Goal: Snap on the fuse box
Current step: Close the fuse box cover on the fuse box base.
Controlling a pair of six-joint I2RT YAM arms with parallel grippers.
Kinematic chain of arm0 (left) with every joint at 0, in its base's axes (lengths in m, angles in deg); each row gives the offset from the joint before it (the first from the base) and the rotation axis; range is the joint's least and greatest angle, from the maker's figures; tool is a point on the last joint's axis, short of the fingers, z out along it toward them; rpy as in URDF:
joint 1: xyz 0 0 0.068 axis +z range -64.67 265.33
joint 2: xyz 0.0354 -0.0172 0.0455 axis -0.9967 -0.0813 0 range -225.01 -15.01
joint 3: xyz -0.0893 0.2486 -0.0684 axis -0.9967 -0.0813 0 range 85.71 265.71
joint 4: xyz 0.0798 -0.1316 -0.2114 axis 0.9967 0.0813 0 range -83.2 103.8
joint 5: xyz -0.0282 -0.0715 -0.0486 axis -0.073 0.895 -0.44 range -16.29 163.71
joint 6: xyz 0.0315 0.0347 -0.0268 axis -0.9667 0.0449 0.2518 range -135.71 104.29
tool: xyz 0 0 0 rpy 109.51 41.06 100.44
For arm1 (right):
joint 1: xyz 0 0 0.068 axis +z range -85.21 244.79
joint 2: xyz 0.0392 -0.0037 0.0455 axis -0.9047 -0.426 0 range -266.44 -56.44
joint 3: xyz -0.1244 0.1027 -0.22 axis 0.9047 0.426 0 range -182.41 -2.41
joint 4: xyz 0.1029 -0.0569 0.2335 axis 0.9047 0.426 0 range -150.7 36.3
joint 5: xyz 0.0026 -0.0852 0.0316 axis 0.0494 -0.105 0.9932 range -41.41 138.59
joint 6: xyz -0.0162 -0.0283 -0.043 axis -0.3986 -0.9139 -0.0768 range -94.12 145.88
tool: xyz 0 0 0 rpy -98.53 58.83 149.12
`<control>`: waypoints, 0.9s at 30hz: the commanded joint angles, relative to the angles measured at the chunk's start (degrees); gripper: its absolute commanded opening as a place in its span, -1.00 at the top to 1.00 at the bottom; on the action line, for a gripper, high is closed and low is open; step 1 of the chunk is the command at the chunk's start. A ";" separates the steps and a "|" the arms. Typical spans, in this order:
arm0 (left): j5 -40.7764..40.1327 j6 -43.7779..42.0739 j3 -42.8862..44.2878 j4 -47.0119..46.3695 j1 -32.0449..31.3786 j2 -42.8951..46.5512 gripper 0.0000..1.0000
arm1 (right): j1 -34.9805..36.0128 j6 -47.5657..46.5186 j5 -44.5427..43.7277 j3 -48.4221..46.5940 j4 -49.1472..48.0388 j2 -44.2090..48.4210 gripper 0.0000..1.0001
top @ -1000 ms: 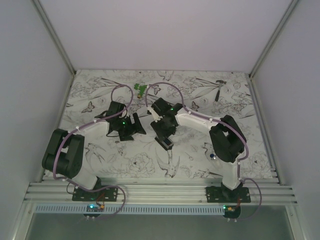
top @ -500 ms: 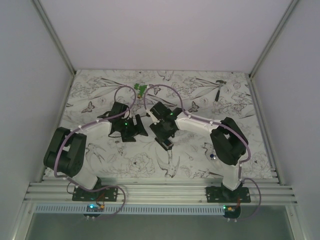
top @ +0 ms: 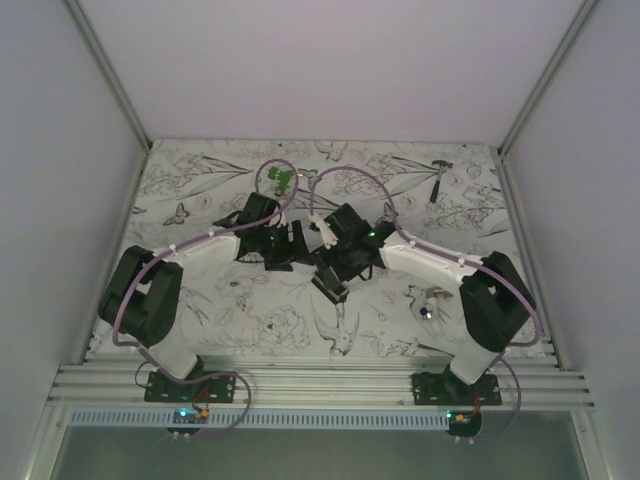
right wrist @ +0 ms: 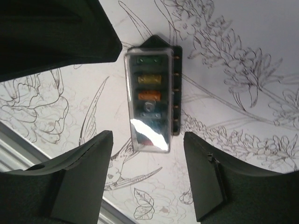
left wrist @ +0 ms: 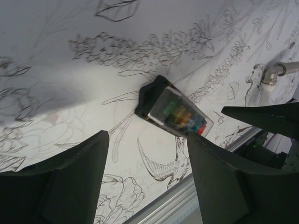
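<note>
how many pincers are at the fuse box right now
2. The left pincer is open, the fuse box lying just ahead of its jaws. The right pincer is open too, one end of the box showing between its jaws. No others seem hidden.

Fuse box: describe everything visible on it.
The fuse box is a small black plastic block with a clear glossy cover over a row of fuses: green, yellow, orange, then darker ones, red last. Brass-looking terminals line one long side. It lies flat on the printed table cloth, framed by the right gripper's open fingers, which stand clear of it.
</note>
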 commanded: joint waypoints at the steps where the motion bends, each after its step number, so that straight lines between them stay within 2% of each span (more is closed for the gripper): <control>1: -1.01 -3.76 3.75 1.10 -2.74 -2.24 -0.39 | -3.14 2.47 5.68 4.70 -4.48 4.51 -0.31; 10: 0.12 -5.53 8.19 3.78 -5.20 -7.17 -0.11 | -5.84 3.52 9.11 9.51 -8.10 4.33 0.12; 15: 1.53 -5.22 8.52 4.26 -5.83 -9.39 0.06 | -5.89 3.70 10.26 10.64 -8.29 2.04 0.27; 22: 2.64 -3.93 7.11 4.31 -6.29 -12.43 0.33 | -5.94 3.99 11.25 11.34 -8.03 -0.60 0.40; 25: 1.86 -3.61 5.90 4.23 -6.14 -11.67 0.34 | -5.94 3.98 9.69 11.25 -8.58 0.69 0.40; 27: 0.38 -3.51 5.27 4.30 -5.76 -9.82 0.24 | -6.50 4.08 6.97 11.36 -9.87 3.08 0.30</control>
